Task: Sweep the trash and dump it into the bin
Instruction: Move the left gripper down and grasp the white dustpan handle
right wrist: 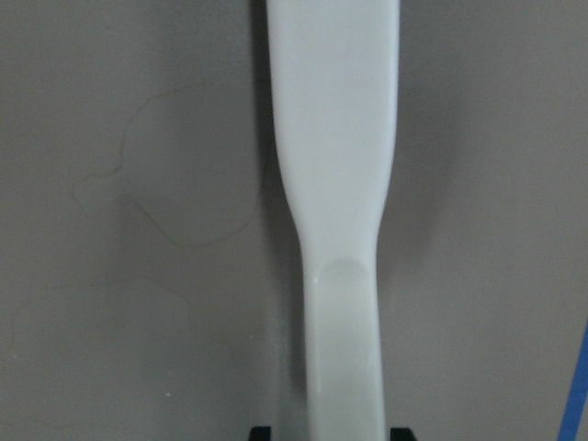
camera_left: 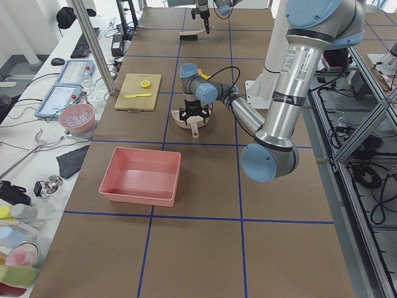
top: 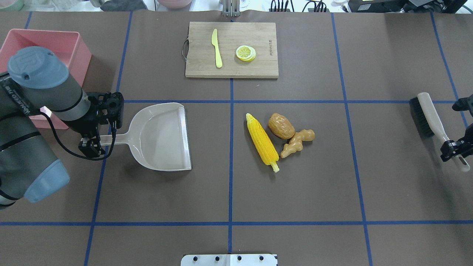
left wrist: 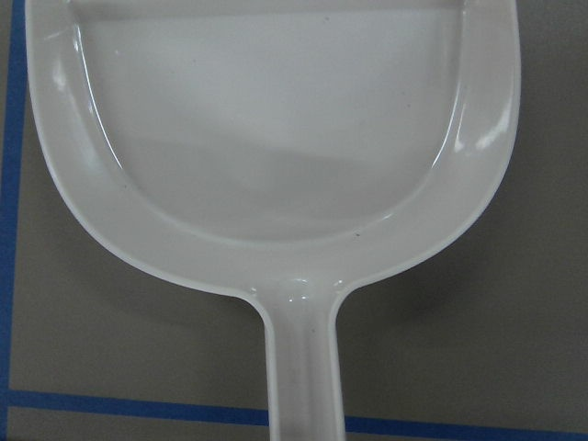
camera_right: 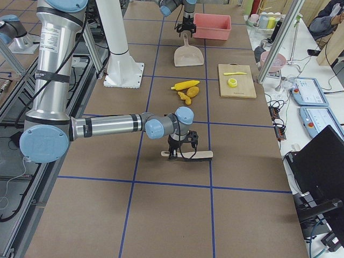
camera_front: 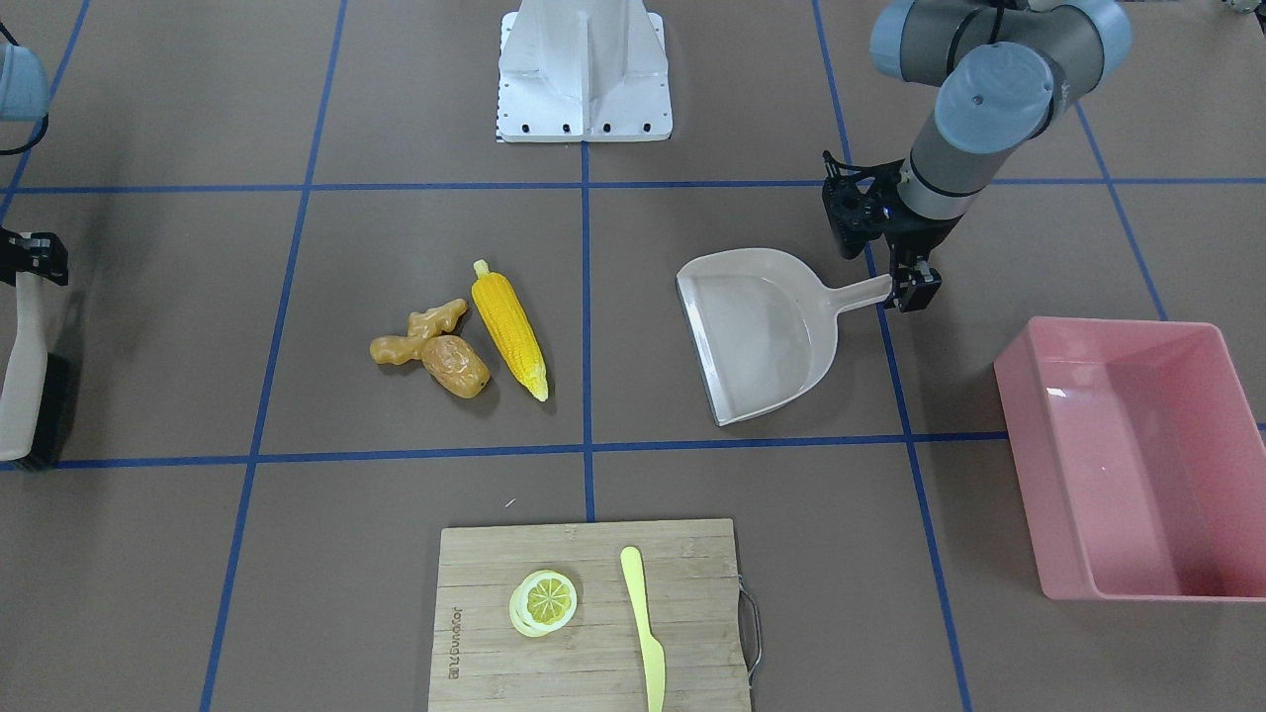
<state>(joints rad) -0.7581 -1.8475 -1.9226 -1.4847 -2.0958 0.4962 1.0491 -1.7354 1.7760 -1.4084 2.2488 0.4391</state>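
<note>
Flanking the trash [top: 275,140] (corn [top: 261,143], ginger [top: 297,142], potato [top: 281,126]).
Hovering over dustpan [top: 159,136] handle with open left gripper [top: 94,140]; apparently pinching brush [top: 425,114] in right gripper [top: 453,149].

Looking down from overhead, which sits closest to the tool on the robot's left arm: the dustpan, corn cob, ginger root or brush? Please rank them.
From the left tool:
1. dustpan, its handle right at the tool.
2. corn cob, just past the centre line.
3. ginger root, beyond the corn cob.
4. brush, at the far right edge.
</note>
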